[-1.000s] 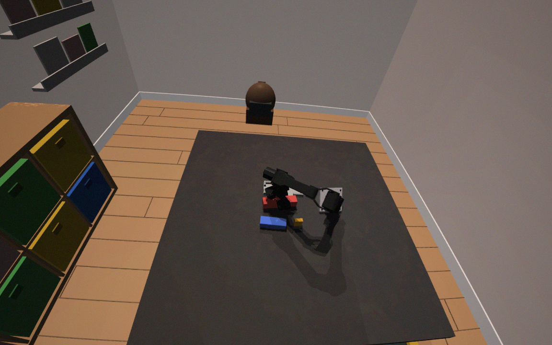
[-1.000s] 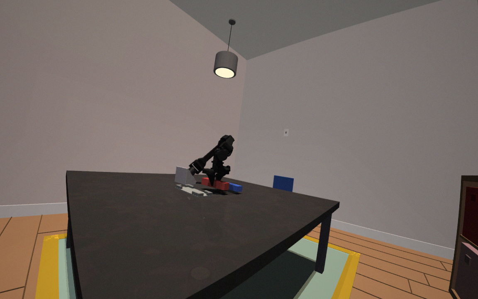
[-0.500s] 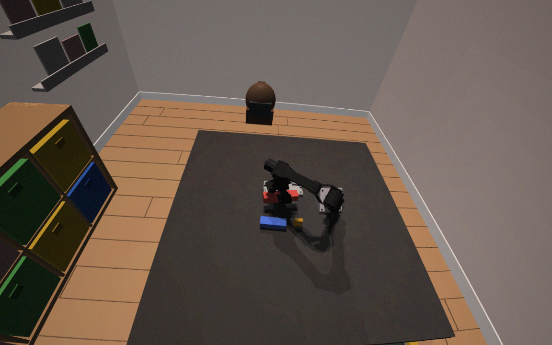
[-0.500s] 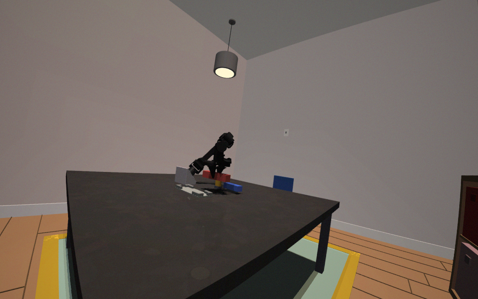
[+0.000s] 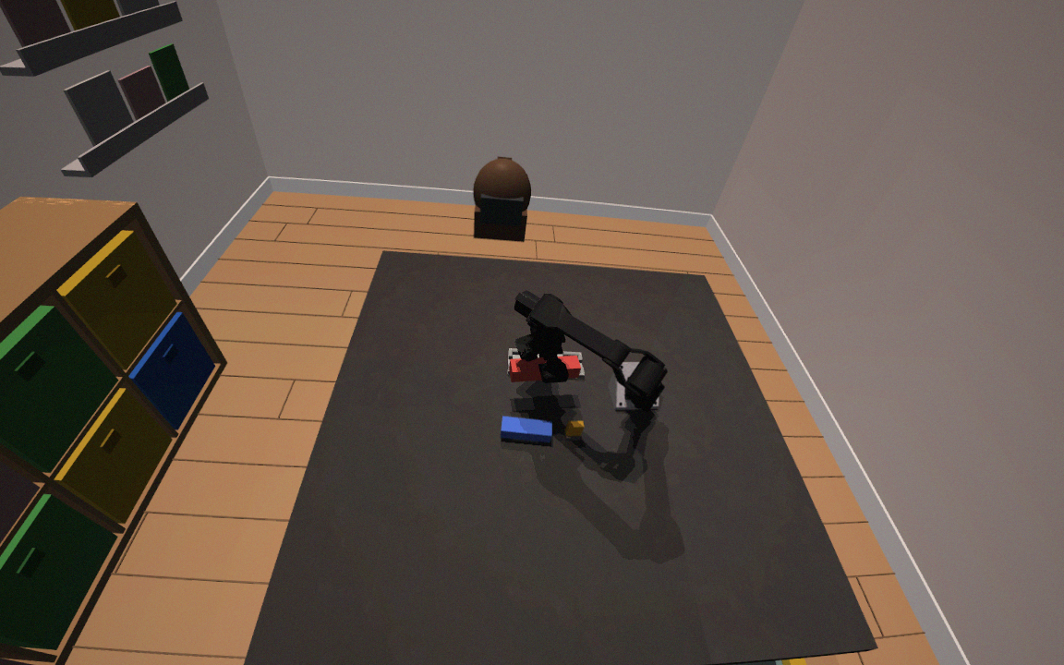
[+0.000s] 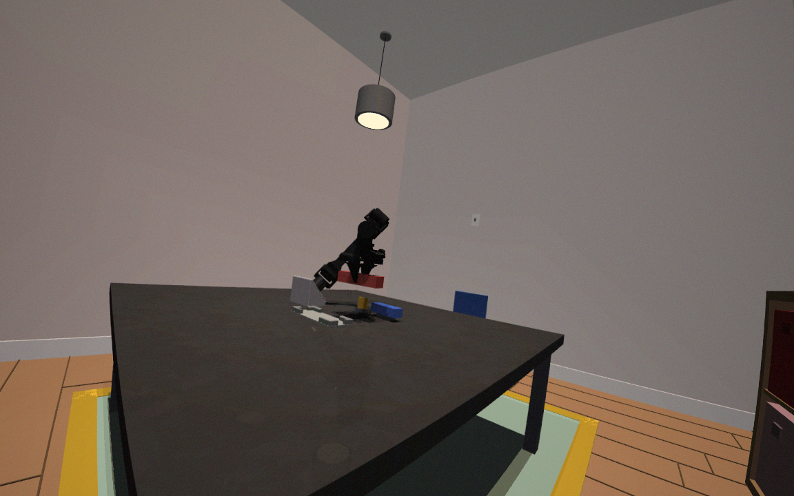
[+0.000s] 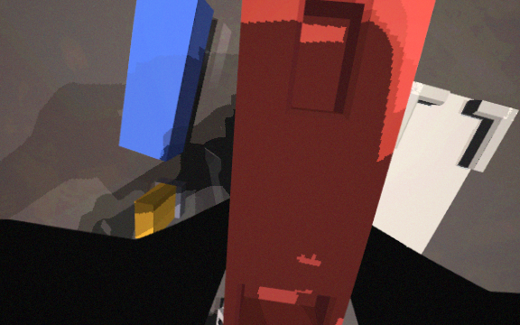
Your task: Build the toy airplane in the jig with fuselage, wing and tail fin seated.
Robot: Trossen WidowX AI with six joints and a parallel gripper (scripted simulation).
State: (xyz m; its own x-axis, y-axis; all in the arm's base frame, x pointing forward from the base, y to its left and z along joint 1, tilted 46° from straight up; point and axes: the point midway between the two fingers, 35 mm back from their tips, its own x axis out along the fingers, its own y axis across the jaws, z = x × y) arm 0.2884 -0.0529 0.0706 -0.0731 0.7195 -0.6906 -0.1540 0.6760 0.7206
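My gripper (image 5: 548, 364) (image 6: 360, 271) (image 7: 288, 211) is shut on the red fuselage (image 5: 524, 369) (image 6: 367, 280) (image 7: 305, 181) and holds it level, well above the table. In the wrist view the fuselage shows two sockets on its top face. The white jig (image 5: 510, 354) (image 6: 320, 317) (image 7: 427, 181) lies on the table below and beside the fuselage, its cradle empty. The blue wing (image 5: 525, 429) (image 6: 386, 309) (image 7: 161, 81) lies flat on the table in front of the jig. The small yellow tail fin (image 5: 574, 427) (image 6: 362, 302) (image 7: 153, 209) lies next to the wing.
The arm's grey base (image 5: 623, 395) (image 6: 304, 289) stands right of the jig on the dark table (image 5: 437, 538) (image 6: 233, 370). A blue block (image 6: 470, 303) shows beyond the table's far edge. A drawer shelf (image 5: 40, 371) stands at the left on the floor.
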